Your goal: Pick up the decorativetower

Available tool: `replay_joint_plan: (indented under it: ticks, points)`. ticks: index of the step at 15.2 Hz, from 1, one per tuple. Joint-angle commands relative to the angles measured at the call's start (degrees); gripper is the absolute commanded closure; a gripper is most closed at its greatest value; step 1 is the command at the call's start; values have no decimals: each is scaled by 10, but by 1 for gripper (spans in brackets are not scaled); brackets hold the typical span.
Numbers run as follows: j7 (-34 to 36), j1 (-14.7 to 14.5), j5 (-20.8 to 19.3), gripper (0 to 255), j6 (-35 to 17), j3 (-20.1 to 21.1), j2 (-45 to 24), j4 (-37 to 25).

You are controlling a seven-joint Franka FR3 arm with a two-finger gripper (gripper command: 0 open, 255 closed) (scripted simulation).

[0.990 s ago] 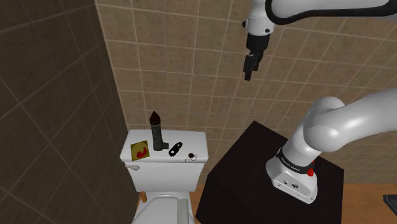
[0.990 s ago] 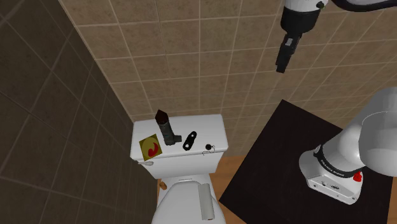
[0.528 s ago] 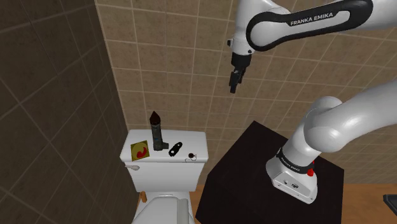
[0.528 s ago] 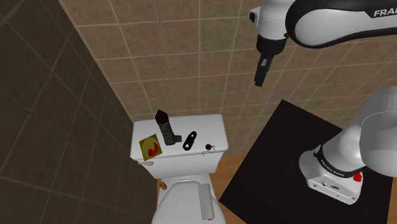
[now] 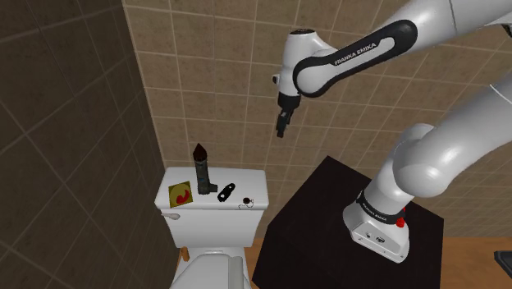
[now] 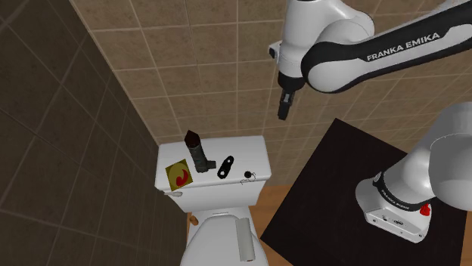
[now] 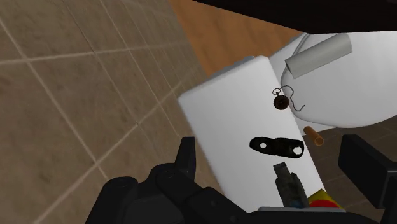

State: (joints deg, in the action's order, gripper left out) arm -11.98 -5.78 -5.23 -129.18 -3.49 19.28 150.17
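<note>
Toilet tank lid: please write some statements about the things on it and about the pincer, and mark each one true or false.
1. The dark tower stands upright on the tank lid. True.
2. The pincer clasps the tower. False: it hangs in the air above the lid, open, holding nothing.
3. A yellow square with a red mark lies beside the tower. True.
4. The flat black piece lies on the floor. False: it lies on the tank lid.

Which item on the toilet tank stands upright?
The dark pointed tower; the yellow-red square card, black oblong plate and small wired bead lie flat.
</note>
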Motion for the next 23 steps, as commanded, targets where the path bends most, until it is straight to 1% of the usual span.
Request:
replay_joint_plan:
  ticks: [1,7,12,17,23]
  points:
    - [-13,-7,6,0,-48,-2,-42,-2]
    - [-60,-27,38,0,-177,-1,-180,-31]
    - [-109,-34,76,0,-263,16,-297,-78]
    - [-150,-27,102,0,-327,47,-411,-143]
    - [-182,-22,105,0,-379,78,-542,-242]
